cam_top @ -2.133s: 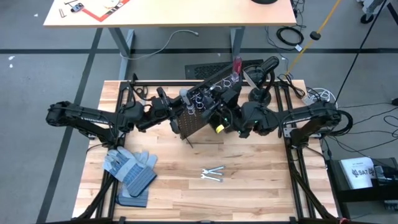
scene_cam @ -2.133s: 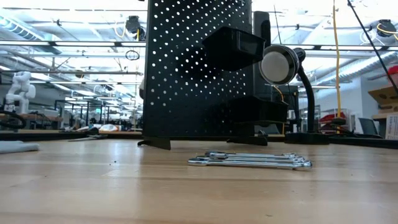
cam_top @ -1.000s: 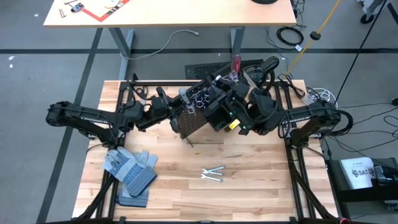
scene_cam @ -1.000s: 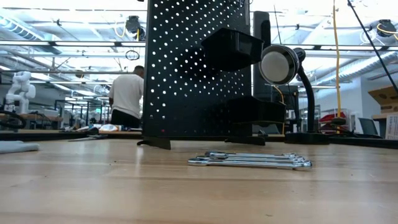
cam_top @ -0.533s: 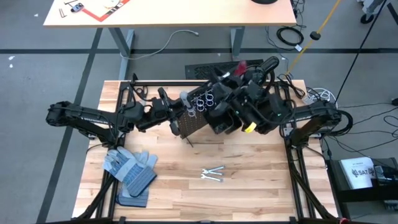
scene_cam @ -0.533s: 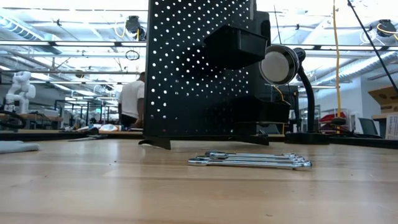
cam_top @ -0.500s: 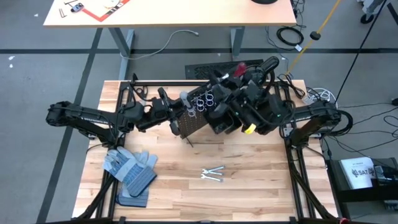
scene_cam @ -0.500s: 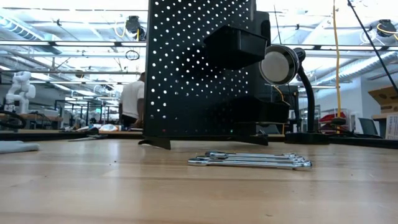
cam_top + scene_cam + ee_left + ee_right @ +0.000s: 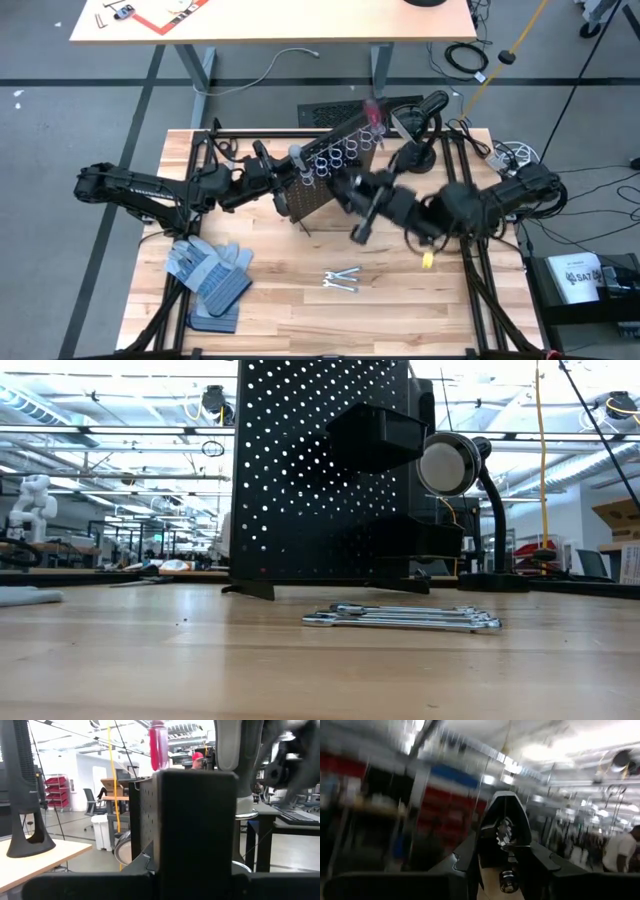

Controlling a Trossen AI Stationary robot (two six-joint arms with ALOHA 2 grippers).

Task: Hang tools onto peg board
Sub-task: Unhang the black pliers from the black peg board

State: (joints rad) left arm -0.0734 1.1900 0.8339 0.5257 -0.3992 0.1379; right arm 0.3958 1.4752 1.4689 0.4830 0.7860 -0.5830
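Note:
The peg board (image 9: 328,178) stands upright on its feet on the wooden table, slanting across its far middle, with a row of silver rings (image 9: 338,155) and a black bin (image 9: 375,435). A red-handled screwdriver (image 9: 372,110) sticks up at the board's far right end; it also shows in the left wrist view (image 9: 158,744). My left gripper (image 9: 287,185) is shut on the board's left edge. My right gripper (image 9: 358,230) is blurred, in front of the board, and is partly open, most likely holding something. Silver wrenches (image 9: 342,279) lie flat on the table. My left gripper holds the peg board by its left upright edge (image 9: 293,190), pinched between the two fingers. The fingers come level from the table's left. The board stays upright with its feet (image 9: 250,589) on the table.
Blue-grey gloves (image 9: 210,275) lie at the near left. A desk lamp (image 9: 425,112) stands behind the board's right end, and a black ribbed mat (image 9: 335,108) lies beyond the far edge. The wrenches (image 9: 400,618) lie in the near middle.
My right gripper has not opened and has swung quickly away from the board, up and toward the near edge. The screwdriver stays upright on the board. The board has rocked slightly and settled back.

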